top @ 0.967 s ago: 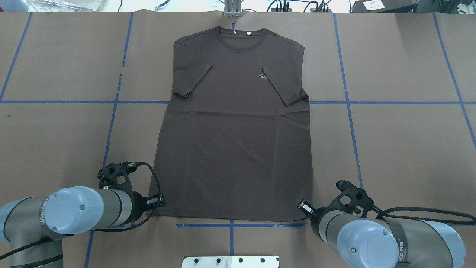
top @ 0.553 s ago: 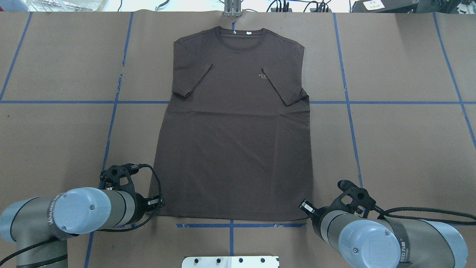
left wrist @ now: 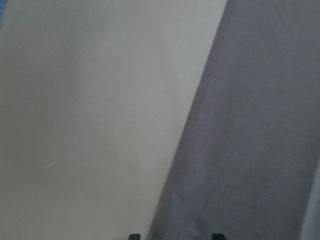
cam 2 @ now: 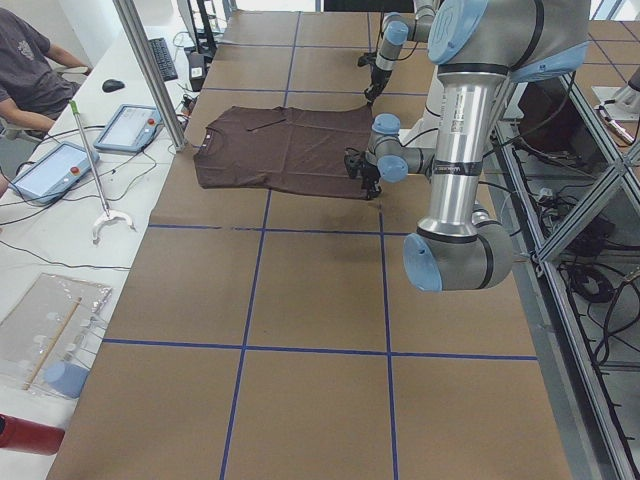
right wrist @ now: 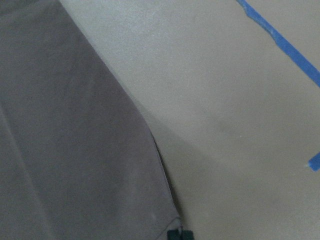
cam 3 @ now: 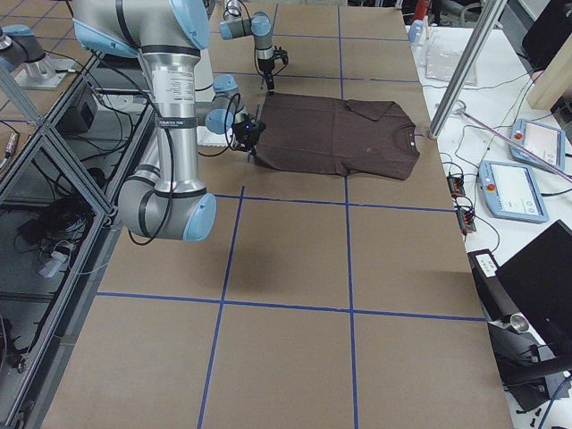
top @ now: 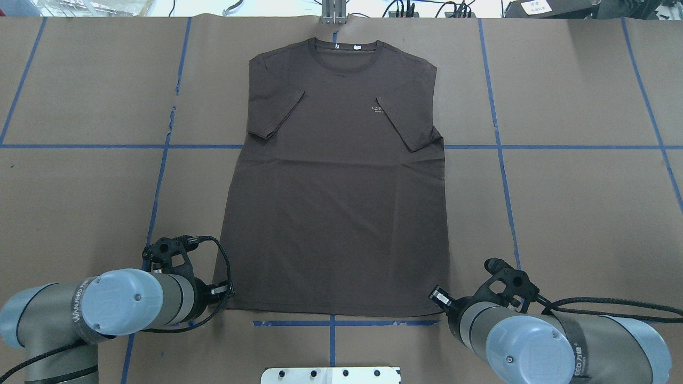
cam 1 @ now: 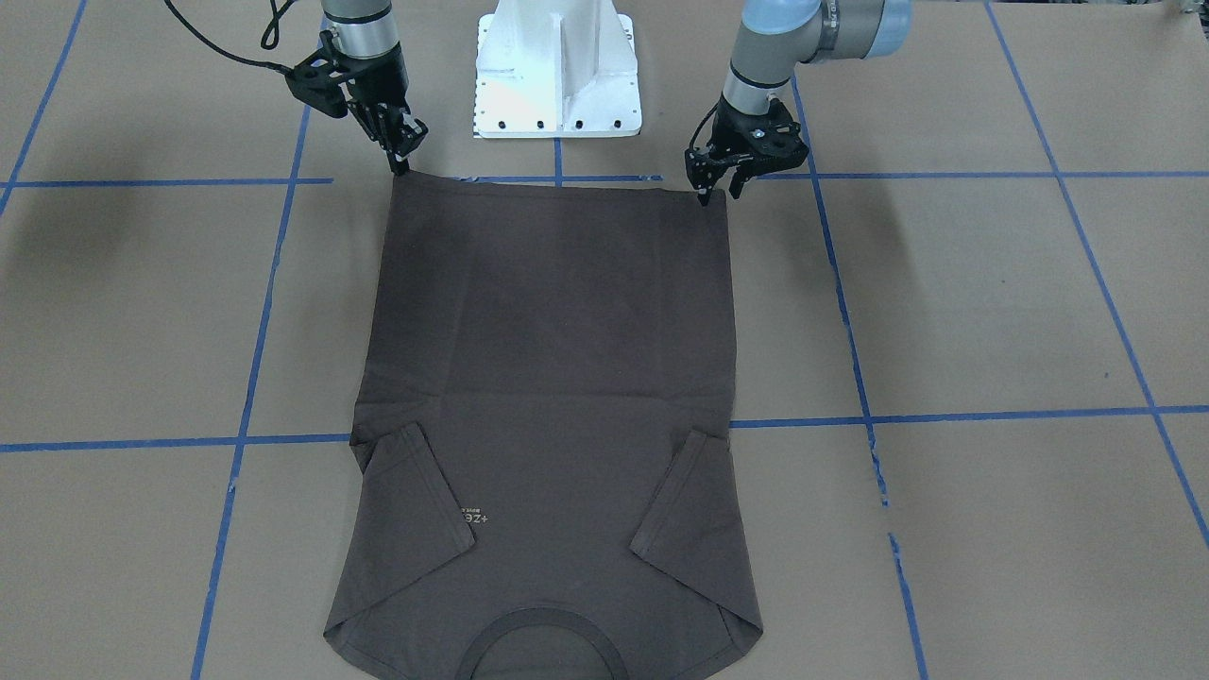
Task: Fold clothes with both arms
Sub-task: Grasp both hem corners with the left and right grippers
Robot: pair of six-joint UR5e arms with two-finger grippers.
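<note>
T-shirt (top: 336,213) lying flat mid-table (top: 587,213), long axis running near to far from the robot, collar pointing far and hem near. Each arm stands at its own near hem corner, neither nearer. The left gripper (cam 1: 716,194) has its jaws spread astride the hem, while the right gripper (cam 1: 400,162) is closed, seemingly pinching the corner.

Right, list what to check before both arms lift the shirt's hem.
1. The T-shirt lies flat, front up: ok.
2. The sleeves are folded inward: ok.
3. The right gripper sits shut at its hem corner: ok.
4. Cloth really caught in the right gripper: cannot tell.
5. The left gripper is at its corner but open, fingertips either side of the shirt's edge: not ok, close first.
6. The hem runs straight between the corners: ok.
</note>
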